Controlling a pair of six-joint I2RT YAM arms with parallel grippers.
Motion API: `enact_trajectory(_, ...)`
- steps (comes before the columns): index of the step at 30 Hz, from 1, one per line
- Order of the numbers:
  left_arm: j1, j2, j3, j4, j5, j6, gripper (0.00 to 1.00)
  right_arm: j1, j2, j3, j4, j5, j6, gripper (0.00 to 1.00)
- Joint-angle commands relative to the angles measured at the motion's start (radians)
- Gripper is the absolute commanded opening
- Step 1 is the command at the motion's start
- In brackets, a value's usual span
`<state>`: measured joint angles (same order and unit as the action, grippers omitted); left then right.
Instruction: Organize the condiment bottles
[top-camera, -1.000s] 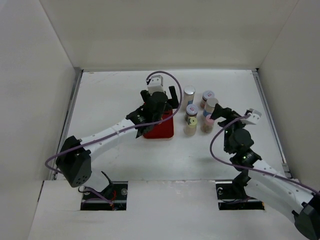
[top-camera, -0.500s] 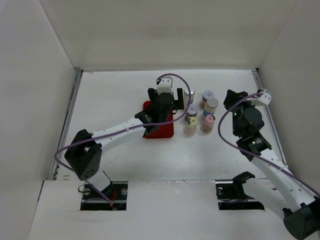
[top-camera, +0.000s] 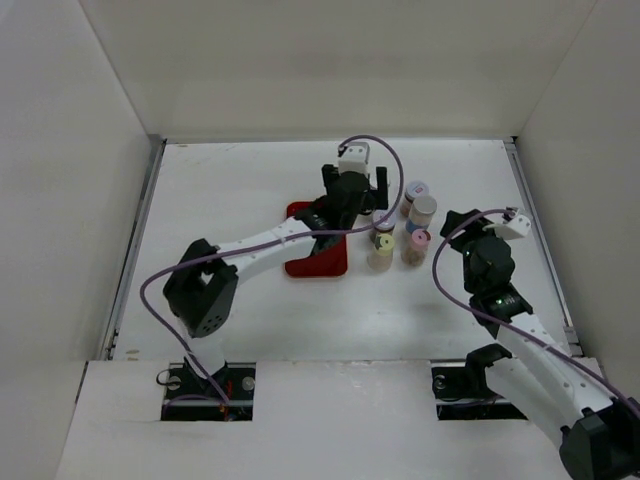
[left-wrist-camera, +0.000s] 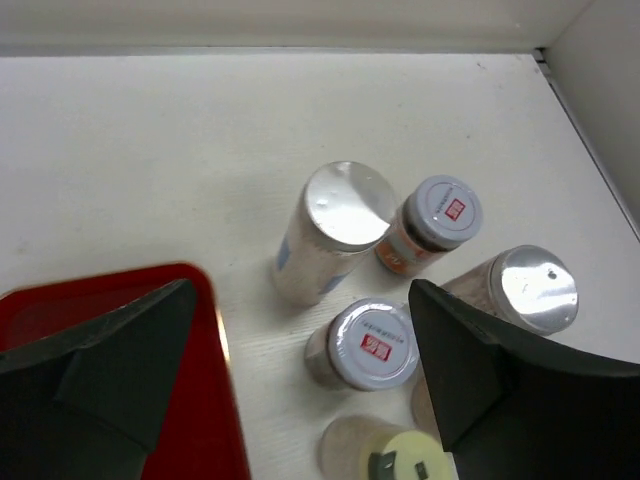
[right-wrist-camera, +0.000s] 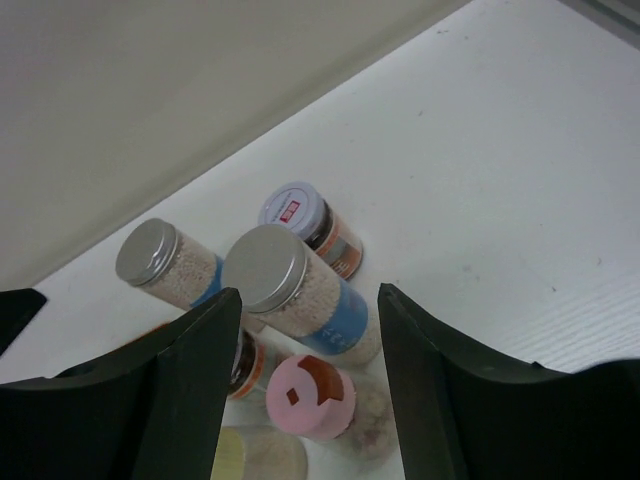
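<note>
Left fingers (left-wrist-camera: 110, 370) spread wide, pinching nothing. Left gripper (left-wrist-camera: 300, 290) hangs nearly level over the left side of the condiment bottles (top-camera: 383, 225). One finger is above the red tray (left-wrist-camera: 228, 400), the other above the group's left side.

Right fingers (right-wrist-camera: 190, 390) also apart, gripping nothing. Right gripper (right-wrist-camera: 310, 295) sits just right of the group, aimed at the blue-labelled bottle (right-wrist-camera: 300, 300); no contact seen.

Bottles all upright, packed close on the white table (top-camera: 220, 200), just right of the tray.

Wrist views show:
- tall silver-cap bottle (left-wrist-camera: 335, 215), closest to the tray
- purple-rimmed cap (left-wrist-camera: 445, 212) beside it
- second purple-rimmed cap (left-wrist-camera: 372, 345) in front
- pink cap (right-wrist-camera: 310, 397)
- yellow-green cap (left-wrist-camera: 415, 460), nearest the arms
</note>
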<state>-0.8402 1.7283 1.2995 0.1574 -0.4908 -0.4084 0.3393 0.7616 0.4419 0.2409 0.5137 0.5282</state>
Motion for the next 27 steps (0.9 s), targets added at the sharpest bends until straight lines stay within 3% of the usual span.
enact_trajectory(1,-0.009,0.103,0.124,-0.025,0.021,0.046,0.91,-0.032,-0.021,-0.02,0.097,0.034,0.073,0.64)
enact_trajectory(10,0.005,0.31,0.372,-0.11,0.018,0.085,0.91,-0.087,-0.088,-0.086,0.139,0.022,0.125,0.79)
enact_trajectory(17,0.023,0.422,0.507,-0.136,0.026,0.109,0.9,-0.082,-0.065,-0.075,0.147,-0.01,0.127,0.8)
enact_trajectory(19,0.023,0.45,0.549,-0.154,0.029,0.115,0.85,-0.085,-0.067,-0.077,0.147,-0.012,0.131,0.8)
enact_trajectory(27,0.025,0.465,0.573,-0.157,0.029,0.117,0.5,-0.092,-0.087,-0.081,0.146,-0.02,0.131,0.8)
